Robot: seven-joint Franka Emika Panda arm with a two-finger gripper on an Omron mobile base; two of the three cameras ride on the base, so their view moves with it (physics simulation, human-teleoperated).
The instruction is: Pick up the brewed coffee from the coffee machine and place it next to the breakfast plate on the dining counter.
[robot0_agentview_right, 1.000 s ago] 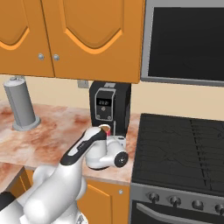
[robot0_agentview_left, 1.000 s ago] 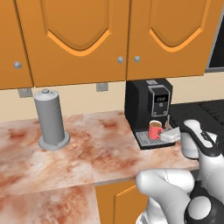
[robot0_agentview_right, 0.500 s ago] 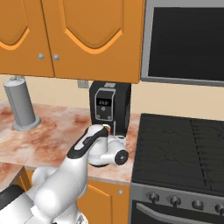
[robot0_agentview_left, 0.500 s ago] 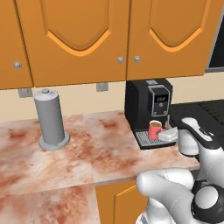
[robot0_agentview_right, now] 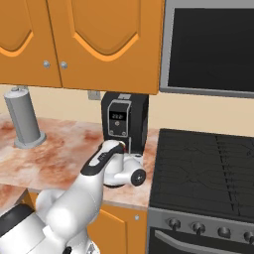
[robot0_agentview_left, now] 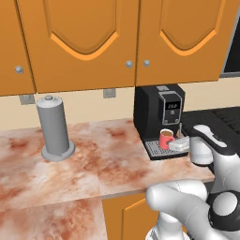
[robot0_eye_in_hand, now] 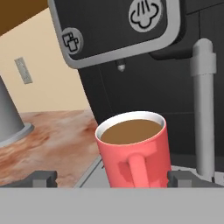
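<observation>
desk: reddish-brown marbled stone top, orange front below
coffee machine: black, at the desk's right end, against the wall
grey canister: upright, on the left, well apart

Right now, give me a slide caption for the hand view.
Open end effector straddling small red coffee-filled mug beneath boxy black espresso machine.
</observation>
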